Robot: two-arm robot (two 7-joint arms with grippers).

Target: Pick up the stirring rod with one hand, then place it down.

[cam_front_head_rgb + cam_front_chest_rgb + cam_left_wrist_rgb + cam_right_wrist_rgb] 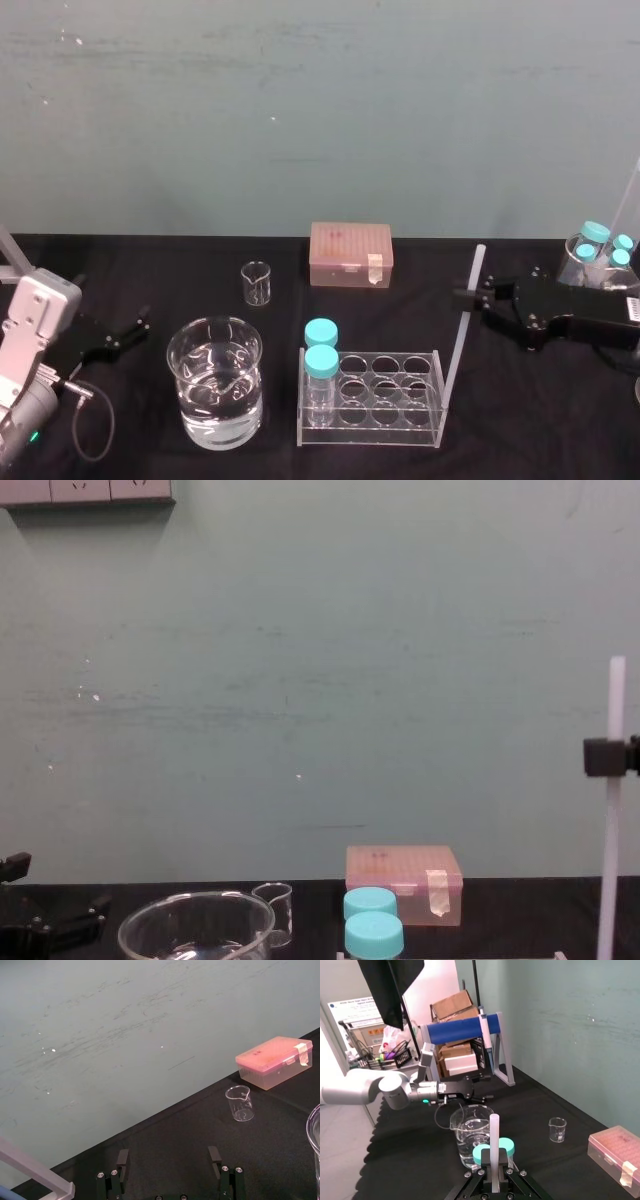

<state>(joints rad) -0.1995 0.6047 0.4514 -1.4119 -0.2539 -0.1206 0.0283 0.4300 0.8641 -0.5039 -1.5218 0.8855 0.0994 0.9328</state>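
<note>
- Head view: right gripper (465, 298) reaches in from the right, fingers pinching the stirring rod (460, 345) on its upper part.
- Rod stands just beside the right end of the clear tube rack (390, 427). Can't tell if its lower end touches the black cloth (150, 270).
- Rack holds two blue-capped tubes (321, 362) at its left end. Large beaker (215, 385) w/ water sits just left of the rack. Small beaker (257, 283) and pink tip box (350, 255) are farther back.
- Left gripper (130, 335) is low at the left, well apart from the rod, fingers spread.
- Left wrist view: left gripper's fingers (121, 1160) stand wide apart over bare cloth. Small beaker (240, 1104) and pink tip box (275, 1061) lie ahead of it.
- Right wrist view: rod (494, 1145) is upright btw the right gripper's fingers, which press it from both sides. Blue caps and large beaker (467, 1132) are right behind it, small beaker (557, 1129) farther off.
- Chest view: rod (615, 830) is vertical at the right edge, w/ a black fingertip (598, 756) clamped on its upper part. Its top end sticks up above the grip, and the rod reaches far above the blue caps.
- Left gripper (50, 920) is at lower left, nr the large beaker's rim.
</note>
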